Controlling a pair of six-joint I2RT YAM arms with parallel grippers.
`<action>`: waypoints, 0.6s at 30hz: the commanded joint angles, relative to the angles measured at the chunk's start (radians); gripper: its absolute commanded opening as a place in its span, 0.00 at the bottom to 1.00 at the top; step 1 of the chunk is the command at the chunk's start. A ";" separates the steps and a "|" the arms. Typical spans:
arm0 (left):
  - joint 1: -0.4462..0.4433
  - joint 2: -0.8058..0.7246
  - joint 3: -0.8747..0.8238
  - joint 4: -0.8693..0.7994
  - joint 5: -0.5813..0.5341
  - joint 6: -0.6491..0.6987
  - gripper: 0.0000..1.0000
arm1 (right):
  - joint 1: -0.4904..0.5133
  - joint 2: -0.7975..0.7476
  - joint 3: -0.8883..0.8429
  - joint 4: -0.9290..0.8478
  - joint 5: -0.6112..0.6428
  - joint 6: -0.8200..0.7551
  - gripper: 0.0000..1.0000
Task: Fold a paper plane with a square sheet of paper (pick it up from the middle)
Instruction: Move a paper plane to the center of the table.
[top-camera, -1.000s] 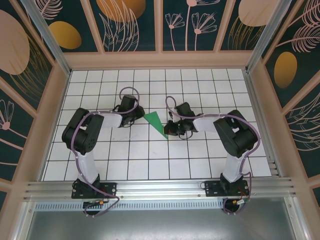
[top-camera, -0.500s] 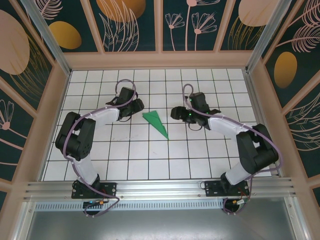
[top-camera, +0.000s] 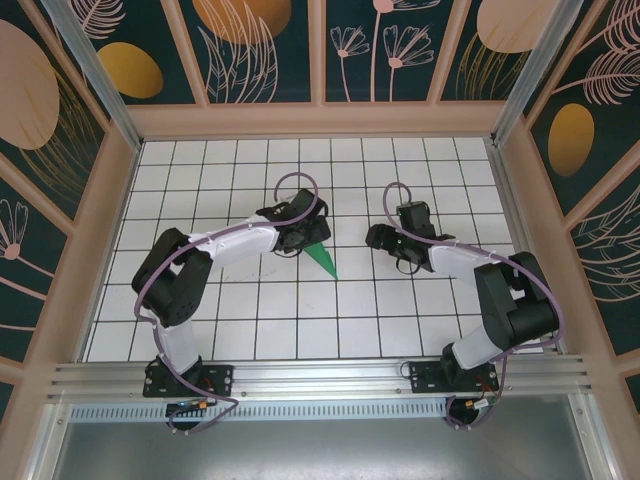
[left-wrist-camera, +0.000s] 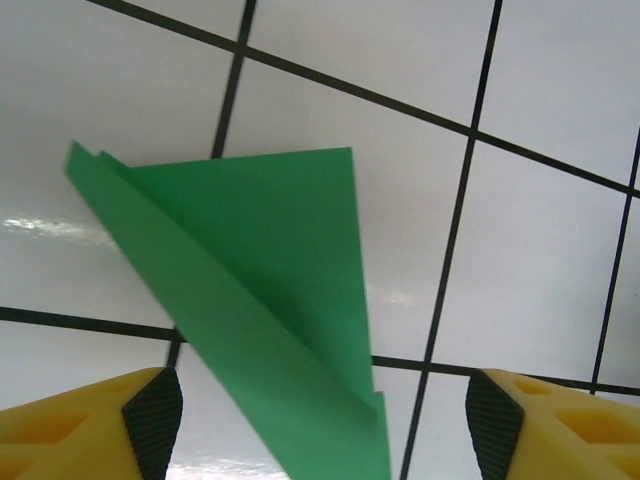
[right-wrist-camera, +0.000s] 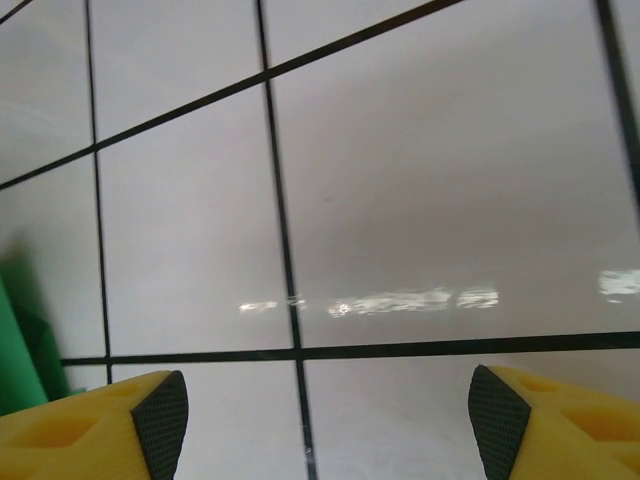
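Note:
The paper plane (top-camera: 322, 260) lies flat on the white grid table as a slim bright-green dart, its tip pointing to the near right. My left gripper (top-camera: 306, 233) hovers over its wide end, covering that end from above. In the left wrist view the creased green plane (left-wrist-camera: 250, 270) runs down between the open yellow fingers (left-wrist-camera: 150, 425), apart from both pads. My right gripper (top-camera: 378, 240) stands open about one tile to the right of the plane. Between the right gripper's (right-wrist-camera: 325, 425) pads is only bare tile, with a sliver of green plane (right-wrist-camera: 15, 365) at the left edge.
The white gridded table (top-camera: 250, 320) is walled by a wooden frame (top-camera: 115, 220) on the left, back and right. An aluminium rail (top-camera: 320, 375) with both arm bases runs along the near edge. Purple cables loop above both wrists.
Both grippers have gone from shut to open. The left arm swung right over the plane's wide end. The right arm moved away from the plane's tip and drew back to the right.

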 joint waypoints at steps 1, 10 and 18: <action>-0.005 0.062 0.073 -0.128 -0.029 -0.063 0.72 | -0.030 -0.020 -0.024 0.044 0.032 0.038 0.77; -0.015 0.056 0.109 -0.199 -0.016 -0.114 0.51 | -0.047 -0.027 -0.033 0.051 -0.004 0.058 0.76; -0.016 -0.027 0.078 -0.250 -0.023 -0.154 0.24 | -0.057 -0.031 -0.030 0.053 -0.069 0.063 0.75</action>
